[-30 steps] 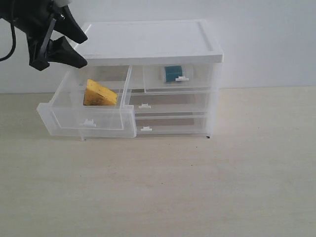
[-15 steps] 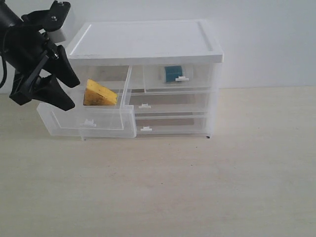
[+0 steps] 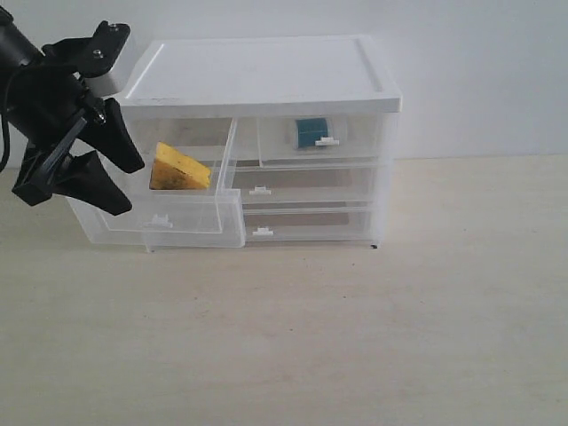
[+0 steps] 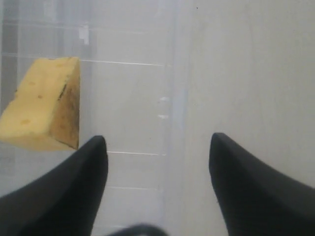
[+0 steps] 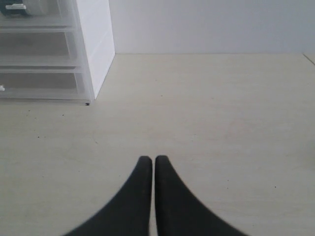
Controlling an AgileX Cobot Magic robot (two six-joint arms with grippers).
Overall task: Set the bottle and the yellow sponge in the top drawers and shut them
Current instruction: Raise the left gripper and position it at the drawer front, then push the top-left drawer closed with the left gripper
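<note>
The yellow sponge [image 3: 180, 169] lies in the left top drawer [image 3: 191, 226], which is pulled well out of the cabinet. The bottle [image 3: 311, 133] shows its teal label through the shut right top drawer [image 3: 355, 142]. My left gripper [image 3: 130, 188] hangs open at the outer left side of the pulled-out drawer, holding nothing. In the left wrist view the sponge [image 4: 44, 110] sits beyond one finger, and the left gripper [image 4: 156, 141] straddles the drawer's clear wall. My right gripper [image 5: 149, 160] is shut and empty over bare table, outside the exterior view.
The white-topped cabinet [image 3: 266, 71] stands at the back of the pale wooden table [image 3: 355, 337], against a white wall. Two full-width drawers [image 3: 302, 186] below are shut. The cabinet's side [image 5: 96, 44] is seen far from my right gripper.
My left gripper has come down from beside the cabinet's top corner to the left side of the open drawer. Sponge, bottle and right gripper have not moved.
</note>
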